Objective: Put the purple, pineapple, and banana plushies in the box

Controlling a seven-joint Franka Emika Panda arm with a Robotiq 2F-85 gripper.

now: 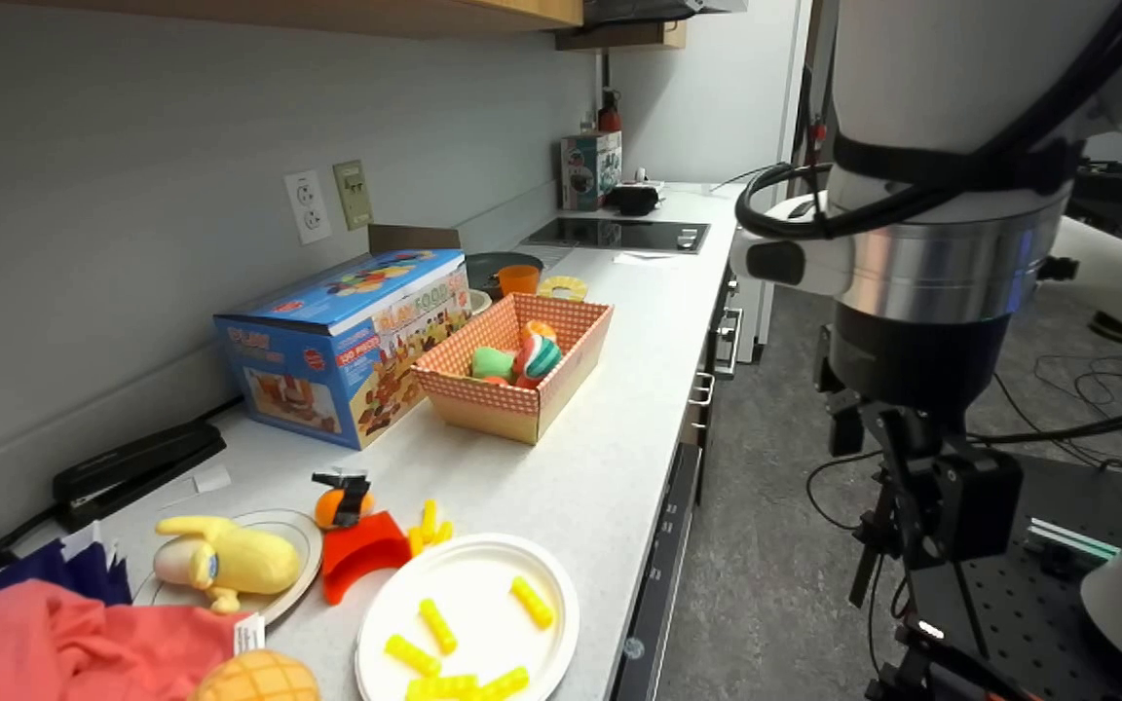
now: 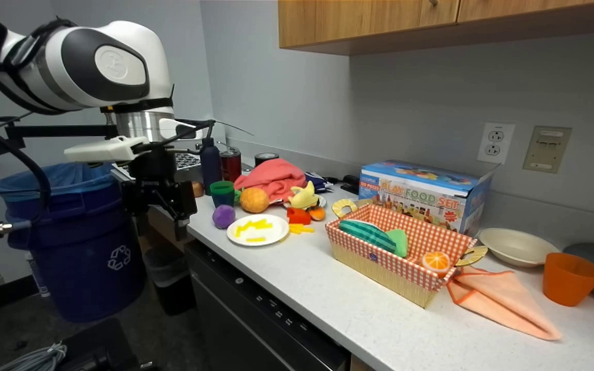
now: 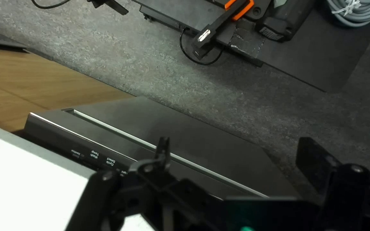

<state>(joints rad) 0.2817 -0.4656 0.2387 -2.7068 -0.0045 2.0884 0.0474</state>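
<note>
Purple plushie (image 2: 224, 217): near the counter's (image 2: 292, 265) front edge. Pineapple plushie (image 2: 254, 200): close by. Banana plushie (image 2: 303, 197): on a plate (image 1: 311, 540), farther back. Checkered box (image 2: 379, 266): between front and back edges. Gripper (image 3: 235, 153): jaws spread wide, beyond the front edge.

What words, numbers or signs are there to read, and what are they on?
"PLAY FOOD SET": on the blue carton.
"Wash Temp": on the dishwasher panel, upside down in the wrist view.
"Cycle Select": same panel.
Recycling sign: on the big blue bin.
Too small or blurred: the carton's red badges, other panel words, the sticker on the banana plushie, the white tag by the pink cloth, the robot arm's logo, other tiny labels.
</note>
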